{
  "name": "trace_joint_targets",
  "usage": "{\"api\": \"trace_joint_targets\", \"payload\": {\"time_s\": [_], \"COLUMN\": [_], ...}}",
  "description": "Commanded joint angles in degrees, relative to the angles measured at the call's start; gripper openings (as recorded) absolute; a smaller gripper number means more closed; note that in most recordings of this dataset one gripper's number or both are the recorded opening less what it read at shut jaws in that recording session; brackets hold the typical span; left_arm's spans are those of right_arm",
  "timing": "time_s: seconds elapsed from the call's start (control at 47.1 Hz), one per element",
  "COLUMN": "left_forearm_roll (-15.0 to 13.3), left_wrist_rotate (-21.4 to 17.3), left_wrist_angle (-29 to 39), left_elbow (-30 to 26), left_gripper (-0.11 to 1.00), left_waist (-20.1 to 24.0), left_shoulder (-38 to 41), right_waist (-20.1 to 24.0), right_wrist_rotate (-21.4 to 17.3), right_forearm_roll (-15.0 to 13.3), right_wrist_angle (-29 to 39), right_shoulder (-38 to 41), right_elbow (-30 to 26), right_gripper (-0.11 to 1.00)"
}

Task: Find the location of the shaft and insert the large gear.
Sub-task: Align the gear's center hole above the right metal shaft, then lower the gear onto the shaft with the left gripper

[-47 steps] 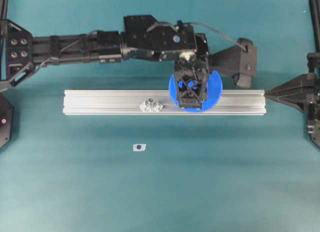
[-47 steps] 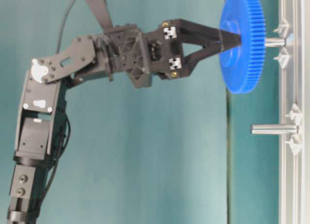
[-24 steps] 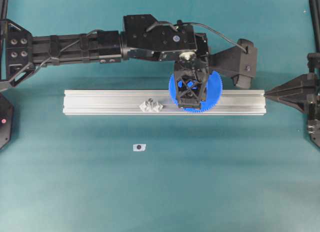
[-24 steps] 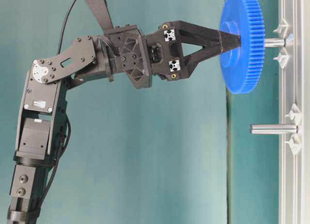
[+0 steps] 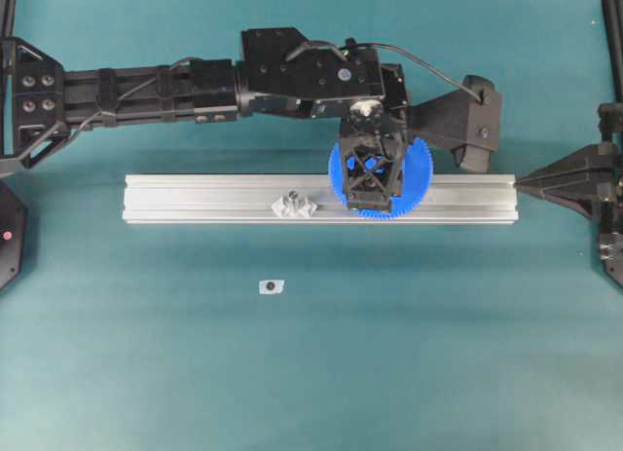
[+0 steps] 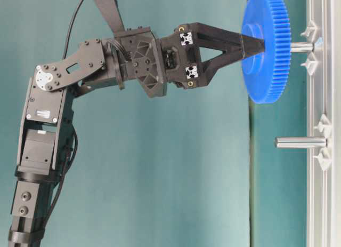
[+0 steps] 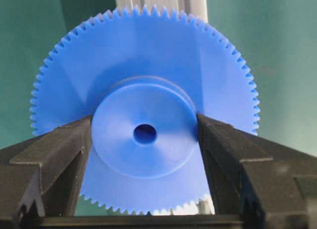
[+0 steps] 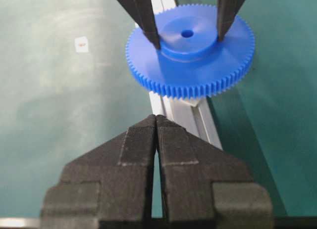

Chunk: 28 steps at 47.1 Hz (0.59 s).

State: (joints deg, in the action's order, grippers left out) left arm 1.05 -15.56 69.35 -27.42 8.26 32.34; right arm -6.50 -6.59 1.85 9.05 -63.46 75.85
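The large gear [image 5: 417, 169], bright blue with fine teeth, hangs level over the right part of the aluminium rail [image 5: 195, 198]. My left gripper [image 7: 144, 126] is shut on its raised hub, one finger on each side. In the table-level view the gear [image 6: 266, 71] sits over the shaft [image 6: 301, 46], whose lower part shows between two clear mounts. The shaft's tip is hidden behind the gear, and the centre hole [image 7: 144, 134] looks empty. My right gripper [image 8: 156, 118] is shut on nothing and points at the rail's right end.
A second peg [image 5: 291, 198] with clear mounts stands on the rail left of the gear, also seen as the peg [image 6: 301, 142] in the table-level view. A small white tag [image 5: 272, 286] with a dark dot lies on the teal table in front of the rail.
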Motion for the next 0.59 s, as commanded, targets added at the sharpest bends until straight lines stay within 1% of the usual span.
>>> {"api": "trace_joint_targets", "payload": {"time_s": [0.0, 0.042, 0.127, 0.17, 0.339, 0.573], "left_forearm_roll": [0.3, 0.4, 0.4, 0.4, 0.4, 0.4], "left_wrist_rotate": [-0.1, -0.3, -0.3, -0.3, -0.4, -0.2], "left_wrist_angle": [0.3, 0.2, -0.1, -0.2, -0.2, 0.2], "left_elbow": [-1.3, -1.3, -1.4, -1.5, -2.0, -2.6], "left_gripper": [0.71, 0.72, 0.83, 0.85, 0.81, 0.81], "left_waist": [0.6, 0.4, 0.3, 0.2, -0.4, -0.9], "left_shoulder": [-1.7, -1.7, -1.7, -1.8, -1.7, -1.8], "right_waist": [-0.1, -0.2, -0.1, -0.2, -0.2, -0.2], "right_wrist_rotate": [-0.6, -0.6, -0.6, -0.6, -0.6, -0.6], "right_forearm_roll": [0.0, 0.0, 0.0, 0.0, 0.0, 0.0], "right_wrist_angle": [-0.3, -0.3, -0.3, -0.3, -0.3, -0.3], "right_shoulder": [0.4, 0.3, 0.4, 0.4, 0.4, 0.4], "right_elbow": [-0.5, -0.5, -0.5, -0.5, -0.5, -0.6], "right_gripper": [0.01, 0.01, 0.01, 0.01, 0.01, 0.01]}}
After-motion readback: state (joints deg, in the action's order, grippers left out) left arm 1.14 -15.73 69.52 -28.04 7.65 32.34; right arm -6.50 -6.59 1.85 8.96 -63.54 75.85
